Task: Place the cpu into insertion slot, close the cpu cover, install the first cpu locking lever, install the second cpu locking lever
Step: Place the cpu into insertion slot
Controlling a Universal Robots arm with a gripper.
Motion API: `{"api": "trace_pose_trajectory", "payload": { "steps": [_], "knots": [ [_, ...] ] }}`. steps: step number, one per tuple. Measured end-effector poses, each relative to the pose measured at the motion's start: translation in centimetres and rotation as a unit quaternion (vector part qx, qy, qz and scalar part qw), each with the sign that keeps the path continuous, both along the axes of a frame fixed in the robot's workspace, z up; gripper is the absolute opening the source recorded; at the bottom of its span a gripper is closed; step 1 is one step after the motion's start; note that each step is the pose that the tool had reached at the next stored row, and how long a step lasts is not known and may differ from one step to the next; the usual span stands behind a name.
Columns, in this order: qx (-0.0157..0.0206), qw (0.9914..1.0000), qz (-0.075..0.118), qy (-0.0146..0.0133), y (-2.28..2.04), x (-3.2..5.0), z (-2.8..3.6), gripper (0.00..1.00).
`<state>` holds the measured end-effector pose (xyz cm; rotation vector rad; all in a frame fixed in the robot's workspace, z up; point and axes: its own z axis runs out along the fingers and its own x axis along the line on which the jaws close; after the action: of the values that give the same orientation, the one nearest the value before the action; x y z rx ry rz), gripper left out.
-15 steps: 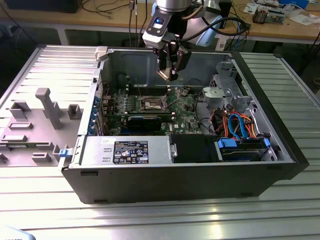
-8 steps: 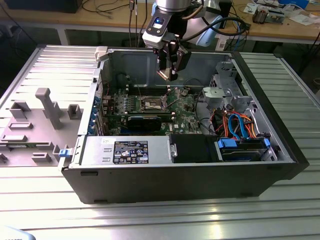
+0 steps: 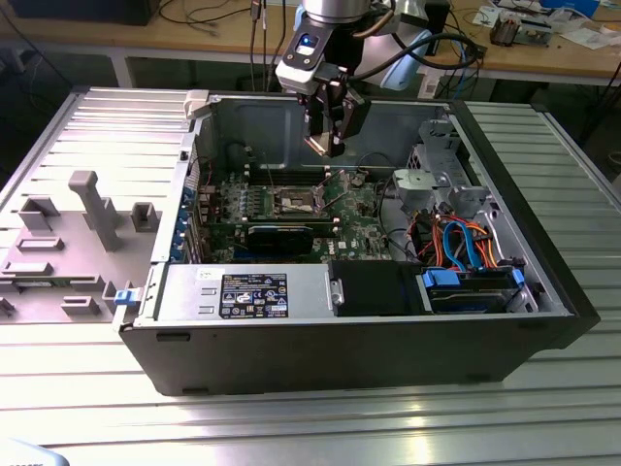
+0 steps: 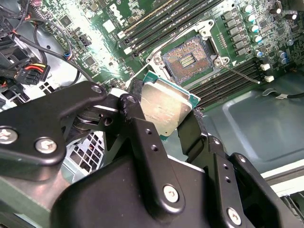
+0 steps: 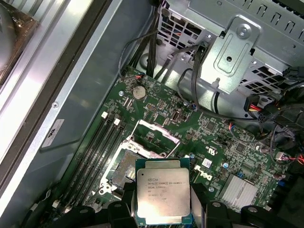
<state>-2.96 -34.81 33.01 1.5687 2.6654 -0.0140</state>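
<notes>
cpu [image 5: 163, 190]: pinched by opposite edges in gripper [image 3: 330, 146], metal top facing first wrist view, held in air above green board. Insertion slot [image 4: 186, 61] just beside chip in both wrist views, contacts bare. cpu cover [image 5: 159, 129] raised.

Risks:
- chip tilted or off-square on descent: bent contacts
- thin edge grip: slip
- snag on raised cover or released lever [image 4: 240, 72]
</notes>
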Motion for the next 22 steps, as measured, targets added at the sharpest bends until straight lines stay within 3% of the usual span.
{"api": "trace_pose_trajectory", "payload": {
  "steps": [11,22],
  "knots": [
    [0.0000,0.99980,-0.020,0.0000,0.00,0.00,-0.02,0.55],
    [0.0000,0.99965,-0.026,0.0000,0.00,0.00,-0.04,0.55]
  ]
}}
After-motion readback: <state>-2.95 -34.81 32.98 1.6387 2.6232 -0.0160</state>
